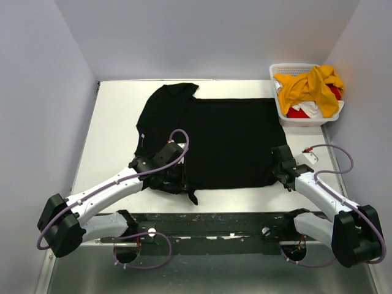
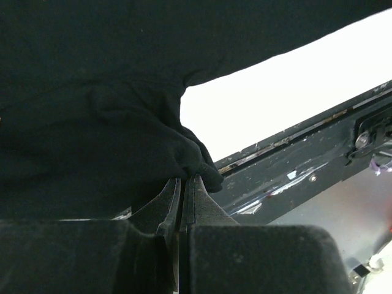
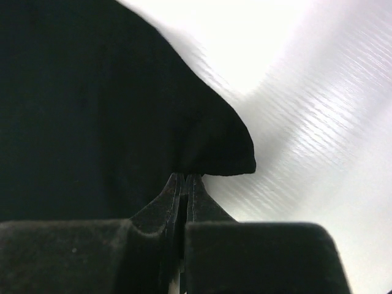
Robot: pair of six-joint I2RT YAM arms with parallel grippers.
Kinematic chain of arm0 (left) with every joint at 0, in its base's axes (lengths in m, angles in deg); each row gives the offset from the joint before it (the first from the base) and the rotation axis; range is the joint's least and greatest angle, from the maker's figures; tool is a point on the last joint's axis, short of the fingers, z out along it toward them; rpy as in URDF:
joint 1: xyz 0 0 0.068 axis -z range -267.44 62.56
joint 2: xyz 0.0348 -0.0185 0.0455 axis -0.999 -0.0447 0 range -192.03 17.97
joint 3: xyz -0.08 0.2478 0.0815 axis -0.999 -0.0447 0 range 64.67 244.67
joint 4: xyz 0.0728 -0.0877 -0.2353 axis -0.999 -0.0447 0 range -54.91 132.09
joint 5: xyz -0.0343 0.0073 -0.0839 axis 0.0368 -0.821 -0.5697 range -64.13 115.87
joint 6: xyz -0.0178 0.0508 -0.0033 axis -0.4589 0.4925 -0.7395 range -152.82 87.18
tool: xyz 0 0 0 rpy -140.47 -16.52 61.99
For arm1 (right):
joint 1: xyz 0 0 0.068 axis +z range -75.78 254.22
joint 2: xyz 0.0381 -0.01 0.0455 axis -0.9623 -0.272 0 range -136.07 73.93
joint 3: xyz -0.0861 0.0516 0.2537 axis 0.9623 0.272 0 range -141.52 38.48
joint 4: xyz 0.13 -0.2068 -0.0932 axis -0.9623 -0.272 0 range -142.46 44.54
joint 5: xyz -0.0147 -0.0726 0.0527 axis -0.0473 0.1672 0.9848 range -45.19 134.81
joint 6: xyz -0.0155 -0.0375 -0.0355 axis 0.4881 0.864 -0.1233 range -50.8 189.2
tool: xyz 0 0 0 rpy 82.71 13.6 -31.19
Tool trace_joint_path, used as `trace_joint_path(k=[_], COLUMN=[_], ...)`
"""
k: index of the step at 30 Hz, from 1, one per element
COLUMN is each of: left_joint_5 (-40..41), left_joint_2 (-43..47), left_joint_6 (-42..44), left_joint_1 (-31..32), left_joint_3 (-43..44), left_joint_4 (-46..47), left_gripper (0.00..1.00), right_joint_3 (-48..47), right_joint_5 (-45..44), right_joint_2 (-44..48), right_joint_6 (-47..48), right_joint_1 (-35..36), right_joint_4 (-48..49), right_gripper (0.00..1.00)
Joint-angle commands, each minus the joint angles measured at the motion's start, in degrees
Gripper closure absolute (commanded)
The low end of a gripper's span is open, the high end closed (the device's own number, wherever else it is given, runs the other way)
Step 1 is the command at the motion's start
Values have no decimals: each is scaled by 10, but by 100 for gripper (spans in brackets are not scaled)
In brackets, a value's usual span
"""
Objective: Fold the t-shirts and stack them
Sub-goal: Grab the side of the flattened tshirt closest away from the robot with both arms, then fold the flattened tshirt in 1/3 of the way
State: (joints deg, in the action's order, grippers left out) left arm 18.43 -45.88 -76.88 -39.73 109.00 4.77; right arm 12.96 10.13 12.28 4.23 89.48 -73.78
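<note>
A large black t-shirt (image 1: 214, 138) lies spread over the middle of the white table (image 1: 113, 131). My left gripper (image 1: 176, 177) is shut on its near left edge, where the cloth (image 2: 153, 153) bunches above the fingertips (image 2: 184, 179). At the near right corner my right gripper (image 1: 280, 173) is shut on the black t-shirt (image 3: 122, 110), the corner flap poking out just beyond the fingertips (image 3: 185, 176). The mustard-yellow t-shirt (image 1: 312, 86) is heaped in the basket over a red one (image 1: 298, 113) and a white one (image 1: 311, 108).
A white slatted basket (image 1: 278, 107) stands at the table's back right corner. A dark metal rail (image 1: 214, 223) runs along the near edge between the arm bases. Grey walls close in on the left, right and back.
</note>
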Motion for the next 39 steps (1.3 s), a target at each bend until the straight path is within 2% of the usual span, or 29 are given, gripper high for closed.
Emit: trace_joint_path(k=[1, 9, 15, 20, 26, 33, 39], left_joint_5=[-24, -45, -52, -55, -92, -30, -23], left_joint_2=[-12, -28, -52, -70, -113, -209, -290], left_joint_6=[16, 19, 21, 44, 103, 138, 184], left_joint_1=[-39, -138, -233, -286, -305, -315, -321], left_joint_3=[28, 53, 74, 90, 137, 237, 312], left_joint_4=[8, 42, 46, 61, 103, 49, 21], left_gripper=[100, 100, 100, 100, 100, 100, 100], right_joint_3=[-53, -145, -224, -263, -294, -324, -330], right_joint_5=[39, 27, -12, -38, -45, -53, -79], right_joint_2=[2, -72, -147, -183, -214, -261, -276], right_joint_6=[67, 109, 110, 104, 111, 124, 108], right_joint_1=[-1, -1, -1, -5, -7, -11, -13], right_joint_4=[30, 32, 13, 13, 25, 38, 43], right_gripper=[99, 99, 99, 99, 99, 99, 99])
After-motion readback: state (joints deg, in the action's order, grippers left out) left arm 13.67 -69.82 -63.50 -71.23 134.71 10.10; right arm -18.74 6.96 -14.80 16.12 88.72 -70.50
